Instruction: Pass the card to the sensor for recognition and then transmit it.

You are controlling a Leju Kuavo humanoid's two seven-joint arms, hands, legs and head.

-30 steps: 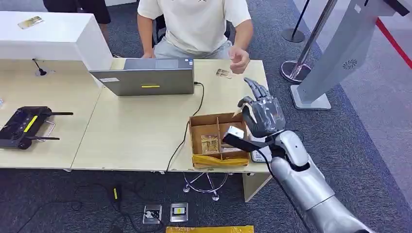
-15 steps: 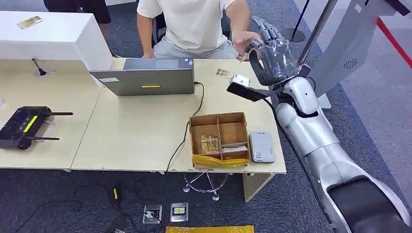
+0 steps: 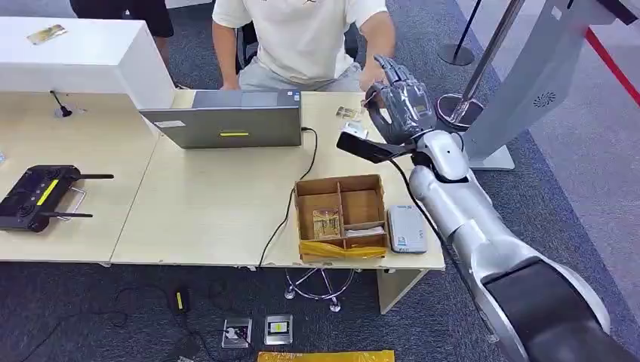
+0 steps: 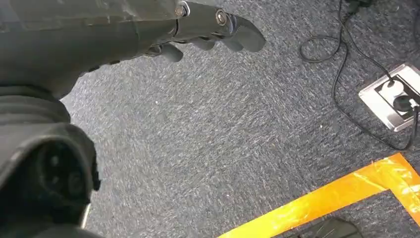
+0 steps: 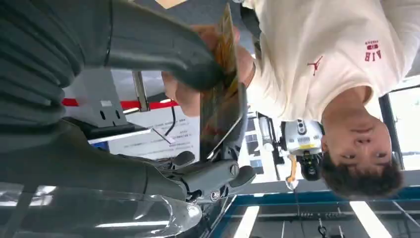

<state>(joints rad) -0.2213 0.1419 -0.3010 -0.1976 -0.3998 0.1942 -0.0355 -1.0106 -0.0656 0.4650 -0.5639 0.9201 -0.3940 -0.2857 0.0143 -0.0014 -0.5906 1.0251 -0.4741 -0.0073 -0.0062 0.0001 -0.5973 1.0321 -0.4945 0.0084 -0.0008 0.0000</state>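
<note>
One card (image 5: 221, 94) is pinched upright in the right hand (image 3: 400, 102), raised past the counter's (image 3: 211, 204) far right corner so the seated person's hand (image 5: 185, 94) can take it; the left hand (image 4: 198, 29) hangs empty, fingers stretched out.

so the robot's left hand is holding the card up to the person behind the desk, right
Not quite: it is the right hand that holds the card up to the person behind the desk, as the head view shows. The left hand hangs over the carpet in the left wrist view, holding nothing.
</note>
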